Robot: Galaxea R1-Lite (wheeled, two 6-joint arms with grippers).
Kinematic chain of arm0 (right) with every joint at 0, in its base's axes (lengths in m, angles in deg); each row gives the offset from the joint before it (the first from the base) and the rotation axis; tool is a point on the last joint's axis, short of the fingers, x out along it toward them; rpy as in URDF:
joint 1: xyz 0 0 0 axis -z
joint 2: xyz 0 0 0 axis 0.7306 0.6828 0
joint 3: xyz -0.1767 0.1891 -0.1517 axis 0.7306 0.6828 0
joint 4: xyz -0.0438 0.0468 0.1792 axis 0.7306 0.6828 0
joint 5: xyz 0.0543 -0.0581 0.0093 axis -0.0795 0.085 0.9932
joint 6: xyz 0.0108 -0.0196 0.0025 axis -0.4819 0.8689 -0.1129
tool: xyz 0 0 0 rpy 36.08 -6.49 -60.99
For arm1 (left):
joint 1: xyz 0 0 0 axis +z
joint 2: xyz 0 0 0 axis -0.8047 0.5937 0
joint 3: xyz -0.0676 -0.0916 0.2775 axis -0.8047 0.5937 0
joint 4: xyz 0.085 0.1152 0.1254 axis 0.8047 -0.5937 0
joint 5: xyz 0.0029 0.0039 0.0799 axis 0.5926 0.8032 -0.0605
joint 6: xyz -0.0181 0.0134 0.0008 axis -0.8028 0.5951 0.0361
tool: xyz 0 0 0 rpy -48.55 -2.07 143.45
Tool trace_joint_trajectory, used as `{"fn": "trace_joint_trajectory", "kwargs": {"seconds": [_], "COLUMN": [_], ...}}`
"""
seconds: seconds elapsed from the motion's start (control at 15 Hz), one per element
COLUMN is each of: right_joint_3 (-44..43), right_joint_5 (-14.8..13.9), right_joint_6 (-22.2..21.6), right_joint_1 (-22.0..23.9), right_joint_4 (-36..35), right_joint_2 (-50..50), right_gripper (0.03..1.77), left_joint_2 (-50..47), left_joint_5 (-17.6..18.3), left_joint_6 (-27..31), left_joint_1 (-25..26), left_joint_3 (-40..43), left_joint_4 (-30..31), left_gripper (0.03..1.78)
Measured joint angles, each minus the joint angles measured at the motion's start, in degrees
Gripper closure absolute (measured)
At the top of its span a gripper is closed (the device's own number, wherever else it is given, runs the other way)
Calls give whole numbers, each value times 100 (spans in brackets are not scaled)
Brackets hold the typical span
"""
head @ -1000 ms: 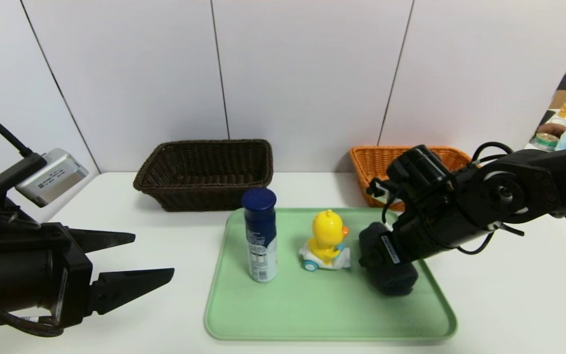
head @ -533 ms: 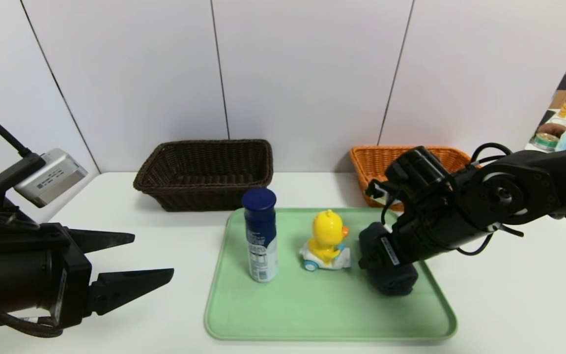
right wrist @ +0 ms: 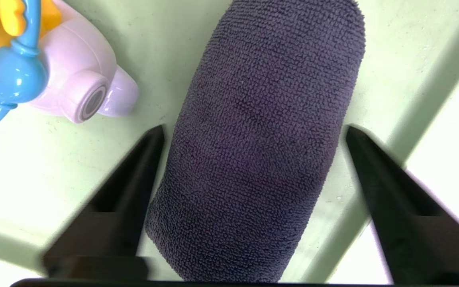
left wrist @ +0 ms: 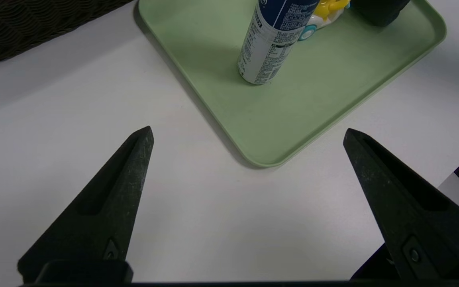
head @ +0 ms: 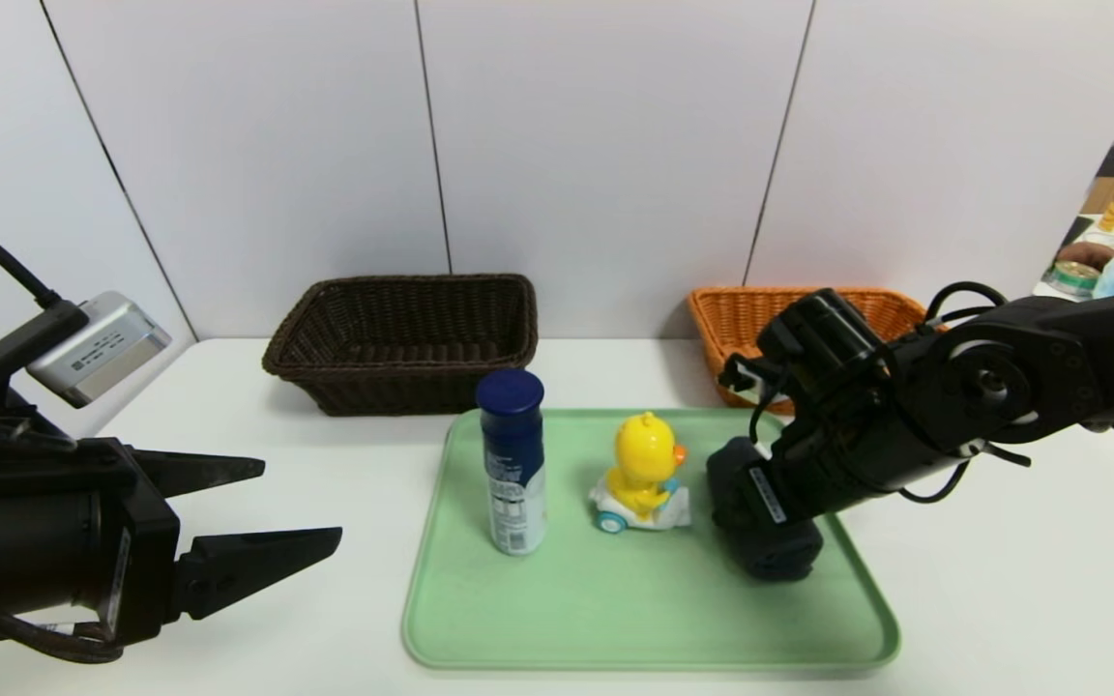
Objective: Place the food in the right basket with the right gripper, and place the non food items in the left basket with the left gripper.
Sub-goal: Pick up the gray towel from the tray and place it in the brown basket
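A dark rolled towel (head: 777, 553) lies on the right side of the green tray (head: 615, 609). My right gripper (head: 760, 507) is down over it, open. In the right wrist view its two fingers straddle the towel (right wrist: 261, 139): one finger (right wrist: 134, 179) lies close against the roll, the other (right wrist: 389, 191) stands apart from it. A yellow duck toy (head: 642, 474) on a white car sits mid-tray, just left of the towel. A blue-capped white bottle (head: 513, 464) stands upright on the tray's left part. My left gripper (head: 301, 501) hangs open at the near left, holding nothing.
A dark brown basket (head: 402, 333) stands at the back left of the white table and an orange basket (head: 741, 314) at the back right, partly behind my right arm. White table lies between my left gripper (left wrist: 247, 130) and the tray's corner (left wrist: 265, 161).
My right arm has settled very slightly over the towel. The left arm, bottle and duck toy have not moved.
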Motion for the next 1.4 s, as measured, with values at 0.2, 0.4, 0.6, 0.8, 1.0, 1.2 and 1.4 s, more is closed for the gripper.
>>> {"fn": "trace_joint_trajectory", "kwargs": {"seconds": [0.2, 0.4, 0.6, 0.8, 1.0, 1.2, 1.4], "right_joint_3": [9, 20, 9, -13, -160, -769, -1491], "right_joint_5": [-288, -601, -573, -563, -549, -552, -555], "right_joint_6": [-6, -17, -28, -80, -185, -293, -308], "right_joint_1": [-48, -146, -163, -155, -72, 52, 138], "right_joint_4": [-11, -13, -9, -18, -24, -29, -49], "right_joint_2": [22, 74, 17, -168, -557, -925, -1003], "right_gripper": [83, 128, 157, 157, 157, 157, 157], "left_joint_2": [-15, -20, -26, -54, -94, -113, -128], "left_joint_5": [0, -2, -2, 0, -7, -11, -10], "left_joint_6": [-2, 0, 0, 0, -6, -26, -206], "left_joint_1": [-2, -2, 0, 1, 6, 11, 11], "left_joint_3": [0, 0, -2, -2, 5, 20, 33], "left_joint_4": [0, 0, 18, 21, 13, 16, 94], "left_gripper": [12, 12, 12, 12, 12, 12, 12]}}
